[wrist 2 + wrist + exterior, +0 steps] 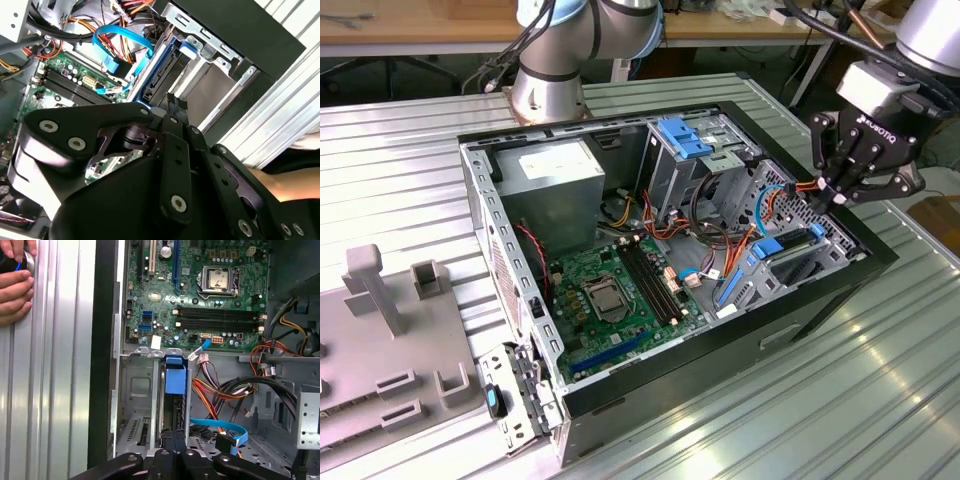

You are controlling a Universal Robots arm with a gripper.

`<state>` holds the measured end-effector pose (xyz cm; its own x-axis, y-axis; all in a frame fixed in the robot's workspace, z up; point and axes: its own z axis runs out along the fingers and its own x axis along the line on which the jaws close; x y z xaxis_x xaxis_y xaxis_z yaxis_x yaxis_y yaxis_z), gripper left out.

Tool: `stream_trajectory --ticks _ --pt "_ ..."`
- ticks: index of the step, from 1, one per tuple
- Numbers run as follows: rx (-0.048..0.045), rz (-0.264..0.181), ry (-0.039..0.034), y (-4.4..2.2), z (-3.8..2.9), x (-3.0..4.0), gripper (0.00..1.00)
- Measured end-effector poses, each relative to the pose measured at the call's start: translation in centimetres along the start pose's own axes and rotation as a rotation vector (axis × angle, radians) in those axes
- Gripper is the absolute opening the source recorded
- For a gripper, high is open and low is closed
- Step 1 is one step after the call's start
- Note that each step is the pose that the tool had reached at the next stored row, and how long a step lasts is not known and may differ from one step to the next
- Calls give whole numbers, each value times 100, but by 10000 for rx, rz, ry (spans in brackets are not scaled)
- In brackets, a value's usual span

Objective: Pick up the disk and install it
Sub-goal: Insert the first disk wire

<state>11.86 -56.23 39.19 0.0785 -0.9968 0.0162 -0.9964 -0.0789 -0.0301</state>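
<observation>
Computer case [820, 300] lying open on its side on a ribbed metal table [880, 400]. Inside, a green motherboard [610, 290] flat on the case floor, a grey power-supply box [555, 170] in the far corner toward the exterior view's left, and a metal drive cage [685, 140] with blue tabs along the far wall.

Gripper [835, 193] poised over the case's edge at the exterior view's right, just above the drive bay there. Fingers drawn narrow, tips meeting with no gap seen and nothing clamped between them; same closed stance in both wrist views.

Disk [174, 382] seated on edge in that bay, between the bay's metal walls, dark body down in the slot and blue carrier tab at the end facing the motherboard. Directly beneath the fingertips. Contact between tips and disk: cannot tell.

Blue flat cable [125, 45] looping just beside the bay, near a bundle of orange, red and yellow wires [215, 390].

Grey fixture plate [380, 340] with upright posts on the table at the exterior view's left, well apart from the case's drive bay. A person's hand [15, 287] resting on the table beside the case's black outer wall, curled around a small dark object, well apart from the gripper.
</observation>
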Motion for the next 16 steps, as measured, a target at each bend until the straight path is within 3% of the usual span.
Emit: stream_trajectory --ticks 3,16 --pt "10 -614 -18 -22 1 2 11" --pt "41 -2561 -77 -65 4 5 11"
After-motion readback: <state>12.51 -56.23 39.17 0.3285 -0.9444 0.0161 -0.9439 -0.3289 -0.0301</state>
